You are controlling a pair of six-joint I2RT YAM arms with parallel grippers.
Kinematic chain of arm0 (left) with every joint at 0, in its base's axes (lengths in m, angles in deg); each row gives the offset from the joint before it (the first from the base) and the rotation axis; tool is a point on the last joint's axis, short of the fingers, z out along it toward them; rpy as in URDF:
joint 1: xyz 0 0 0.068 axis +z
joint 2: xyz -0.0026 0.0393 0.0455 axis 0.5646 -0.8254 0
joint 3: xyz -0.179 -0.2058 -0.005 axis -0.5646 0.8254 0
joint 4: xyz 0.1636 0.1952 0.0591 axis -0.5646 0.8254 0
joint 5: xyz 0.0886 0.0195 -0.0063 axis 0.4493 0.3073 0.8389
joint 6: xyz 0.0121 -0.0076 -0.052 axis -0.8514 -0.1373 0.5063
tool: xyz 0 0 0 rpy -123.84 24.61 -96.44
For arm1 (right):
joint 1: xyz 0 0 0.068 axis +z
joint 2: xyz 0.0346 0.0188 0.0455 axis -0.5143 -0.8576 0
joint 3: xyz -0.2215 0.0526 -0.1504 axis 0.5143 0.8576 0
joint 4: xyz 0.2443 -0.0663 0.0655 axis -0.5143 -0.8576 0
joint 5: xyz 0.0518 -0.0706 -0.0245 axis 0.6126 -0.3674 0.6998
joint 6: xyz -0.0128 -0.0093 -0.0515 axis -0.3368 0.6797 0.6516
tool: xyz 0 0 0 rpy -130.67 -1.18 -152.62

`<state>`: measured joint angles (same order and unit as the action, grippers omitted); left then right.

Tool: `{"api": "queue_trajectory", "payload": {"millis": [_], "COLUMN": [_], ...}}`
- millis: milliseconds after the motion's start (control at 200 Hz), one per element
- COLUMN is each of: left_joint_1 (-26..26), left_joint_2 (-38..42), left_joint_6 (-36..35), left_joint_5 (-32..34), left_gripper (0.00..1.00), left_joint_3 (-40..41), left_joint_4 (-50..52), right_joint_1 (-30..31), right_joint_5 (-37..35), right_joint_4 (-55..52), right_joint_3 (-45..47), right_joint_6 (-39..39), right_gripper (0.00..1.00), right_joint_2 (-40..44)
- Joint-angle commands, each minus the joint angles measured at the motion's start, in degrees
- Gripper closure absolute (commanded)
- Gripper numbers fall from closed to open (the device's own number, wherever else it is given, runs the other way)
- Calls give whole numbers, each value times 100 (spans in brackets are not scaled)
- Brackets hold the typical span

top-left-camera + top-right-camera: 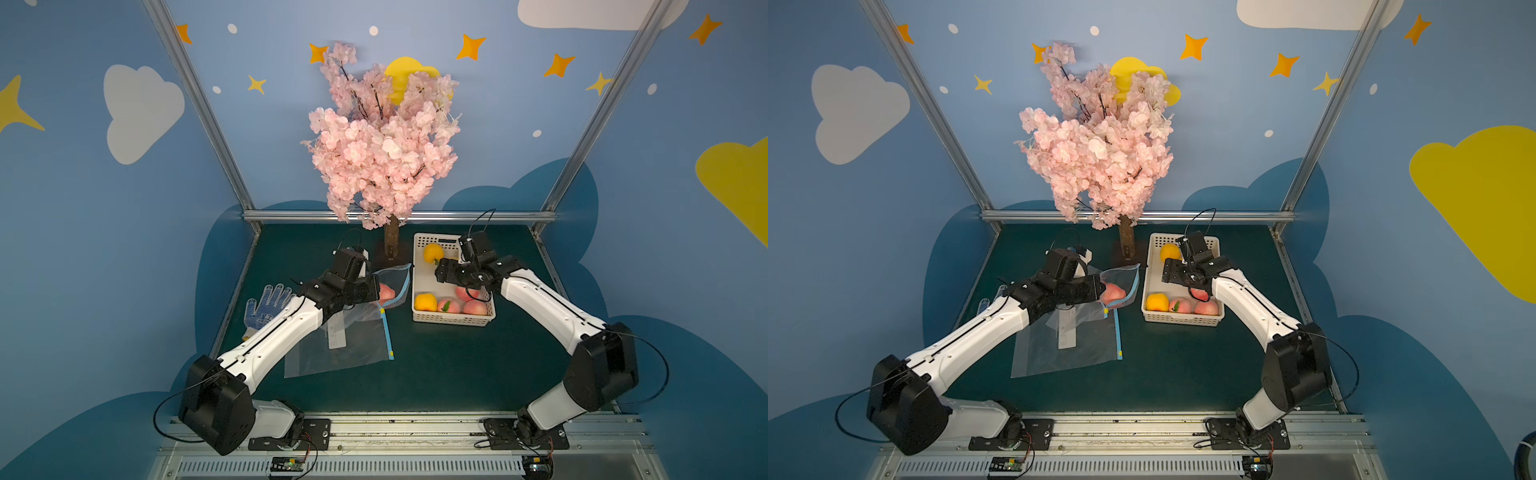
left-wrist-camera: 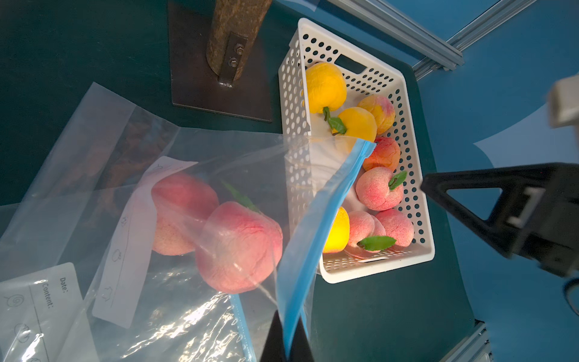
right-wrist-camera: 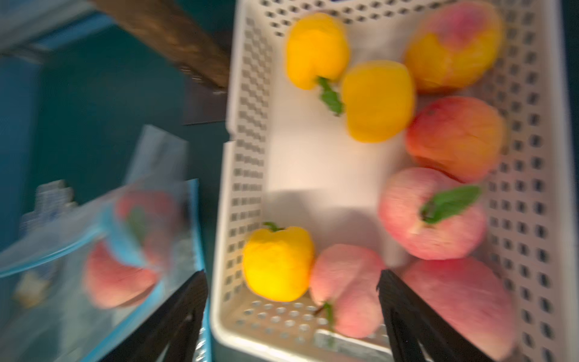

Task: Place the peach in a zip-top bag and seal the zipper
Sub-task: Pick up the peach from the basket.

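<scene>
Left gripper (image 2: 286, 343): jaws were pinched on the blue zipper strip (image 2: 326, 213), holding the mouth of the zip-top bag (image 2: 175, 150) raised and unsealed.
Peach (image 2: 238, 247): lay inside that bag, touching a second peach (image 2: 181, 216).
Right gripper (image 3: 291, 275): jaws were spread wide and empty, above the white basket (image 3: 247, 156).

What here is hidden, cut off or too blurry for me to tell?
- Right wrist view: blur smears the bag and its peach.
- Both top views: the left arm covers the grip of the left end effector and part of the glove.
- Left wrist view: the edge cuts off the label.
</scene>
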<state>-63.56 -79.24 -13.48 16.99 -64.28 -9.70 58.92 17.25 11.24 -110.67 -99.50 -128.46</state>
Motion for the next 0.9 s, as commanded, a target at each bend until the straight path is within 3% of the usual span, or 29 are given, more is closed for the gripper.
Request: {"api": "queue_trajectory", "payload": {"millis": [0, 240, 375, 561, 641, 791, 896], "left_joint_1": [19, 18, 14, 19, 19, 19, 20], "left_joint_2": [-62, -51, -28, -44, -53, -72, -78], "left_joint_6": [-84, -61, -75, -75, -65, -57, -32], "left_joint_5": [-80, -98, -98, -89, -98, -107, -133], "left_gripper": [97, 97, 97, 97, 97, 97, 97], "left_joint_3": [-137, -120, -118, -131, -135, -131, -133], "left_joint_4": [-37, -47, -22, -18, -20, -23, -22], "right_joint_1": [9, -127, -195, -367, -410, -407, -327], "right_joint_5": [-1636, -1761, -1900, -1575, -1475, -1130, -762], "right_joint_4": [-1447, -1670, -1835, -1834, -1840, -1903, -1753], "right_joint_3": [-553, -1292, -1476, -1526, -1570, -1691, -1619], "right_joint_6": [-71, 74, -107, -119, -93, 130, 363], "right_gripper": [11, 9, 8, 9, 17, 49, 54], "right_joint_2": [-574, -1786, -2140, -2506, -2523, -2147, -1667]}}
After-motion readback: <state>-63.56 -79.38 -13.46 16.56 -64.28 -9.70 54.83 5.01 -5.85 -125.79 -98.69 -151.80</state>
